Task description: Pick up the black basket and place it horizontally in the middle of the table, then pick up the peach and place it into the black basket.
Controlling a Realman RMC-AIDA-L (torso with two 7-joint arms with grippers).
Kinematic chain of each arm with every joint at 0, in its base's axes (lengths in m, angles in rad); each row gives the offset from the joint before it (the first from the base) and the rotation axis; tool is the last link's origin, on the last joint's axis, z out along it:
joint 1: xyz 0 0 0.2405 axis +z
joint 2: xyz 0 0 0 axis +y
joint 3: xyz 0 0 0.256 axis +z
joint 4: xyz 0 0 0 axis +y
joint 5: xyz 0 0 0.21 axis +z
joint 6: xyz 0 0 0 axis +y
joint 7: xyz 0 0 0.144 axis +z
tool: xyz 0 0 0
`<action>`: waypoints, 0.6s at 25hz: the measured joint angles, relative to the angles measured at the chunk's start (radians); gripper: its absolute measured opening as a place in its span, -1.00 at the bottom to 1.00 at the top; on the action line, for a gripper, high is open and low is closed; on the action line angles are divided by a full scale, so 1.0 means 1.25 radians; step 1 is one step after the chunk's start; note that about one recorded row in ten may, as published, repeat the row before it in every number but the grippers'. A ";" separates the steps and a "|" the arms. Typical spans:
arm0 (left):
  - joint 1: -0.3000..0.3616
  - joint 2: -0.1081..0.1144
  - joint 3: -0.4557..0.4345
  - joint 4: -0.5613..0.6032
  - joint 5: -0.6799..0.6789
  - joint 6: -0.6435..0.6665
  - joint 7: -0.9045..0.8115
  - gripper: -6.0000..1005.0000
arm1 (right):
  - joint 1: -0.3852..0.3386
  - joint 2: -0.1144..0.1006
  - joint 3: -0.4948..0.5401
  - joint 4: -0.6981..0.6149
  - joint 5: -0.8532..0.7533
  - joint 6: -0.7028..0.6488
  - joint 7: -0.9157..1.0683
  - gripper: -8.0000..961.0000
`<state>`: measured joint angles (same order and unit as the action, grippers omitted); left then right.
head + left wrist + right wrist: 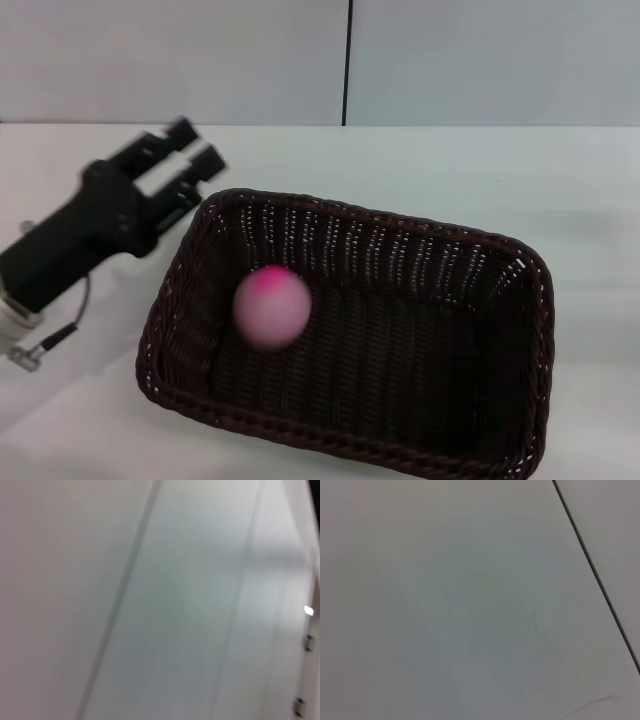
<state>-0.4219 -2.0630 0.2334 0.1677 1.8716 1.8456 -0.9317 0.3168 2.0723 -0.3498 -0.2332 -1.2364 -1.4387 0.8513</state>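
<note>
The black basket (350, 340) lies lengthwise on the white table (480, 170), slightly skewed, in the head view. The pink peach (271, 306) is inside it near its left end and looks blurred. My left gripper (191, 147) is open and empty, just beyond the basket's far left corner, with its fingers pointing away from me. The right gripper is out of view. Both wrist views show mostly pale panels with seams, with neither the basket nor the peach.
A grey wall with a dark vertical seam (347, 60) rises behind the table's far edge. A cable and connector (45, 340) hang from my left arm over the table's left side.
</note>
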 joint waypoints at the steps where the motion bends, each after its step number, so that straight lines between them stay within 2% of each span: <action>1: 0.009 0.000 -0.009 0.000 -0.016 0.000 0.004 -0.05 | 0.000 0.000 0.001 0.000 0.000 0.000 0.000 0.15; 3: 0.025 0.000 -0.025 -0.001 -0.040 0.000 0.017 0.08 | 0.000 0.000 0.011 0.000 0.000 0.000 0.000 0.15; 7: 0.071 -0.001 -0.099 -0.035 -0.109 -0.005 0.084 0.29 | -0.005 0.001 0.042 0.002 0.000 0.000 0.000 0.15; 15: 0.163 -0.005 -0.387 -0.221 -0.200 -0.035 0.331 0.62 | -0.010 0.001 0.179 0.036 0.000 -0.002 0.000 0.15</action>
<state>-0.2187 -2.0698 -0.2509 -0.1087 1.6220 1.8020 -0.5178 0.3044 2.0739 -0.1260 -0.1884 -1.2364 -1.4416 0.8511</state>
